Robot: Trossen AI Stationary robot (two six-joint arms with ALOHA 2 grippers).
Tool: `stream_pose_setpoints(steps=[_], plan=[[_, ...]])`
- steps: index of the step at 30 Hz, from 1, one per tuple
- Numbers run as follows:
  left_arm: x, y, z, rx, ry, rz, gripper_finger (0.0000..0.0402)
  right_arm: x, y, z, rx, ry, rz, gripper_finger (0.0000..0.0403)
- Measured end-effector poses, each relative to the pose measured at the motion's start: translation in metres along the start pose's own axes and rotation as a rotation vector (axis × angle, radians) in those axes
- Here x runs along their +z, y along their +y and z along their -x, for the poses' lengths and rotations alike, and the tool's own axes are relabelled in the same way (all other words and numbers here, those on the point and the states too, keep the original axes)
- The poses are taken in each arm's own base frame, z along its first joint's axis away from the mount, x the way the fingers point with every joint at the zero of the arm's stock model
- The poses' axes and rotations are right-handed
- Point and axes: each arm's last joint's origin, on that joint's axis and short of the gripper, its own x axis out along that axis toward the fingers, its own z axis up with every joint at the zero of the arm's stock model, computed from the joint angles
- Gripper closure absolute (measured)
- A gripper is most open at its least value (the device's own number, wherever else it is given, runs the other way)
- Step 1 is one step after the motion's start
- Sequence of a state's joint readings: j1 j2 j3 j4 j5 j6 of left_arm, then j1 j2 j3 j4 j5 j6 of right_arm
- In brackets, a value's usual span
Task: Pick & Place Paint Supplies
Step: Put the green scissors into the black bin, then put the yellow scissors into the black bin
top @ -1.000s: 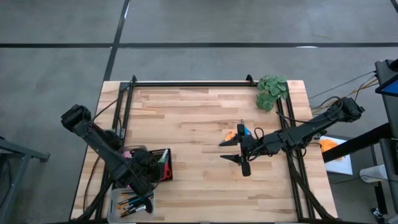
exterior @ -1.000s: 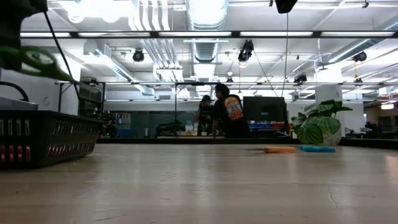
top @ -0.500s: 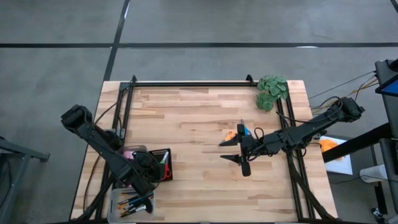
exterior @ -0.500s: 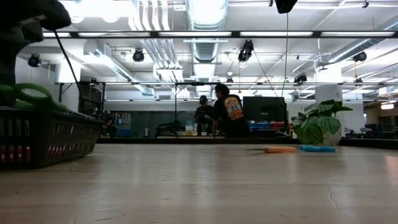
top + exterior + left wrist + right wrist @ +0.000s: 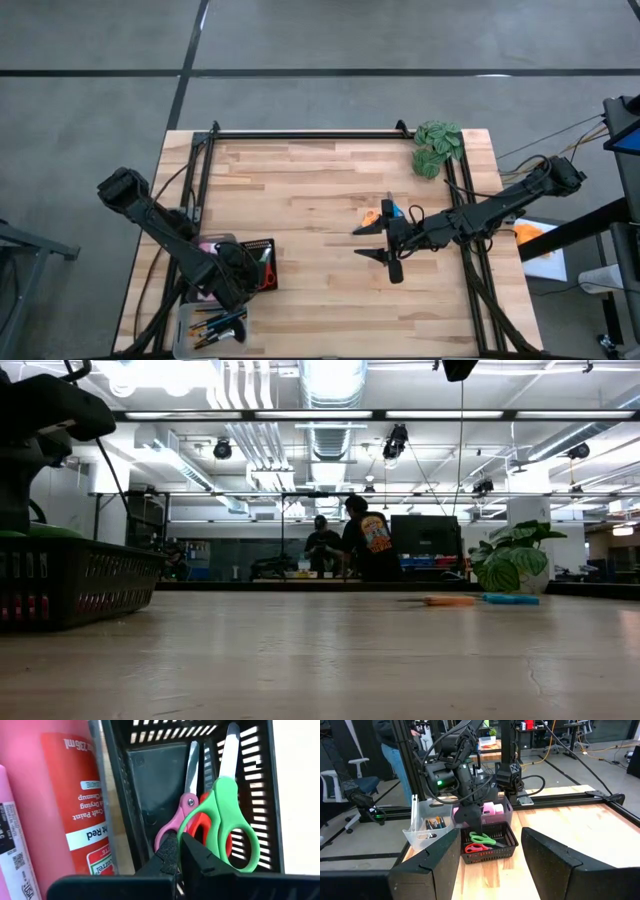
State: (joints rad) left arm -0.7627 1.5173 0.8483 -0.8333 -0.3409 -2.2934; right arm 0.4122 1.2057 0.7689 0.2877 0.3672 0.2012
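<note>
- Left gripper: fingers pressed together, green scissors pinched by the handle, poised over the black basket at the counter's near left, presumably just before a drop-off.
- Pink scissors and red scissors: laid in the basket, sorted together.
- Paint bottles: kept in the adjoining bin.
- Brushes: gathered in the clear tray.
- Right gripper: fingers spread, empty, held mid-counter.
- Orange scissors and blue scissors: lying just beyond it, still uncollected.

Grey floor, bright ceiling lights
</note>
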Motion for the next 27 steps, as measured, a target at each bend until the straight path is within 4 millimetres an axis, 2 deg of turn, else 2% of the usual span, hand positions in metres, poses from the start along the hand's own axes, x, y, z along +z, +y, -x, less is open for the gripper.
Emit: stream_pose_setpoints(steps=[11,21,27], plan=[[0.000,-0.002,0.000,-0.010,-0.001,-0.012,0.0334,0.000,0.000,0.000,0.000,0.000,0.000,0.0194],[0.002,-0.002,0.003,-0.021,0.004,-0.016,0.0330,0.000,0.000,0.000,0.000,0.000,0.000,0.0194],[0.006,-0.010,0.022,-0.066,-0.031,-0.080,0.0329,0.000,0.000,0.000,0.000,0.001,0.000,0.0194]])
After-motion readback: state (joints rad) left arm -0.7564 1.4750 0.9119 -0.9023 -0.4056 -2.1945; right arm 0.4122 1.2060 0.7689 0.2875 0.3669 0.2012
